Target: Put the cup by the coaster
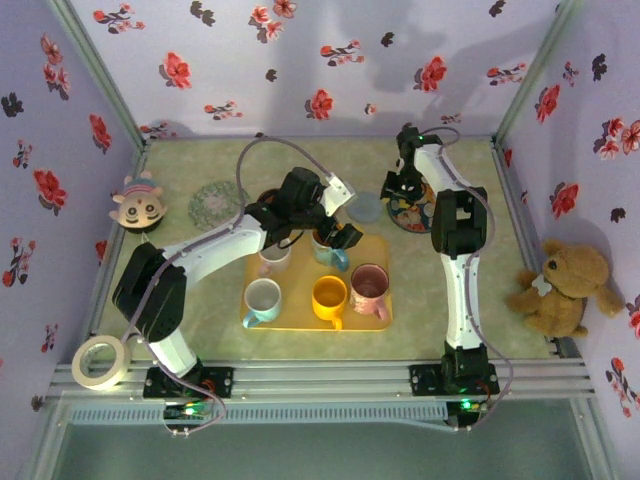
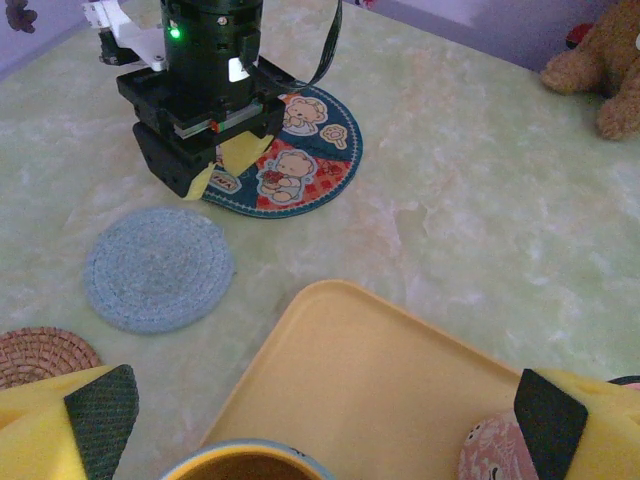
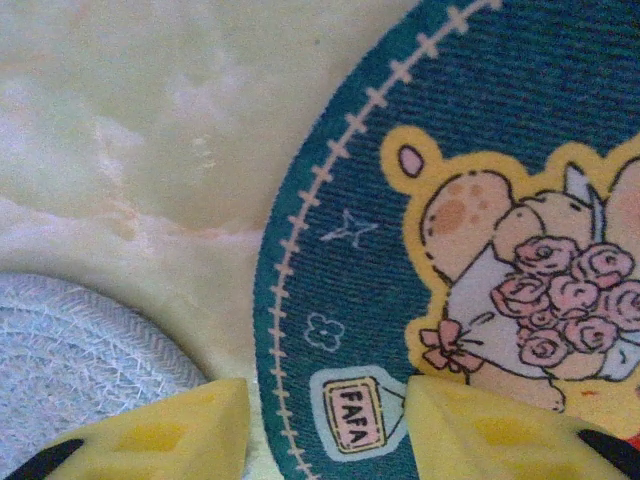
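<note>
The left gripper (image 1: 337,237) is hovering over the back of the yellow tray (image 1: 300,318), right above the blue cup (image 1: 328,254). In the left wrist view the cup's rim (image 2: 245,462) is showing at the bottom edge, lying between the two fingers, nearer the left one. The jaws are standing wide apart and are not pinching anything; the fingers are well clear of the rim on both sides.

The cup is standing upright on the tray (image 2: 370,370), with a blue rim and a brownish-yellow inside; the rest of it is cut off by the edge of that view. From above it is looking teal, with a handle pointing toward the right.

The right gripper (image 3: 328,425) is hanging low over the near-left edge of the round bear coaster (image 3: 350,200) on the counter (image 2: 480,220). Its yellow fingers are partly spread, with nothing between them. A grey-blue woven coaster (image 2: 158,268) is lying just beside the bear coaster, between it and the tray's far corner.
</note>
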Available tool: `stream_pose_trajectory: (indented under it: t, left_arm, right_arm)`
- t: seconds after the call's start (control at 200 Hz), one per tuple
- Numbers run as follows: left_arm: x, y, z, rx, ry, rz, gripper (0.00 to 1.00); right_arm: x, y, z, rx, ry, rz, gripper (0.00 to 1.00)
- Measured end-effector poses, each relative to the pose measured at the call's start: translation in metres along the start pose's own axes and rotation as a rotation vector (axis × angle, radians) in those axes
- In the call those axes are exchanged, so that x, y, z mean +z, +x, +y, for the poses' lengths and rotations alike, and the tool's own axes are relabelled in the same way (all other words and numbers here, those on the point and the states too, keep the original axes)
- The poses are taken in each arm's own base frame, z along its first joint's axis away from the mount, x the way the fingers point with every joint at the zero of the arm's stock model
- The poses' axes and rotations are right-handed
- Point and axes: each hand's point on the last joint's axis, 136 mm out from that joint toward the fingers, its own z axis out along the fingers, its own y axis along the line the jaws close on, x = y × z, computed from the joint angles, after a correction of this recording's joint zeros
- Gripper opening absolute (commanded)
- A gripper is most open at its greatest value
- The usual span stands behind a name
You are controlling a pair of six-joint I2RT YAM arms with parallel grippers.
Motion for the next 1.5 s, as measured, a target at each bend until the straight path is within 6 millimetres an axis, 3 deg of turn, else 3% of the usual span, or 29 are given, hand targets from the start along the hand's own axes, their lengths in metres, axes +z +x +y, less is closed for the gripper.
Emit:
stream_pose_trajectory:
  t: [0.43,0.745,0.91,1.045,1.205,1.325,1.5]
  left_arm:
    - [0.0,0.0,0.0,0.0,0.0,0.0,1.0]
    - [0.0,0.0,-0.001,0.0,0.001,0.0,1.0]
    - [0.0,0.0,-0.001,0.001,0.002,0.001,1.0]
    - [0.0,0.0,-0.001,0.001,0.002,0.001,1.0]
    - [0.0,0.0,-0.001,0.001,0.002,0.001,1.0]
    - [0.0,0.0,-0.001,0.001,0.002,0.001,1.0]
    - [0.0,0.0,-0.001,0.001,0.002,0.001,1.0]
  right_arm:
    - [0.0,-0.001,0.005,-0.006,-0.009,-0.008,0.65]
    - [-0.003,-0.002,0.012,-0.009,-0.032,-0.016,0.79]
    - [-0.007,-0.005,0.015,-0.016,-0.043,-0.042,0.8]
    - [-0.014,-0.006,0.019,-0.036,-0.05,-0.065,0.72]
    - [-0.024,-0.006,0.031,-0.067,-0.063,-0.09,0.51]
    - [-0.023,-0.001,0.044,-0.091,-0.071,-0.094,0.38]
    - [-0.02,0.005,0.058,-0.116,-0.079,-0.091,0.27]
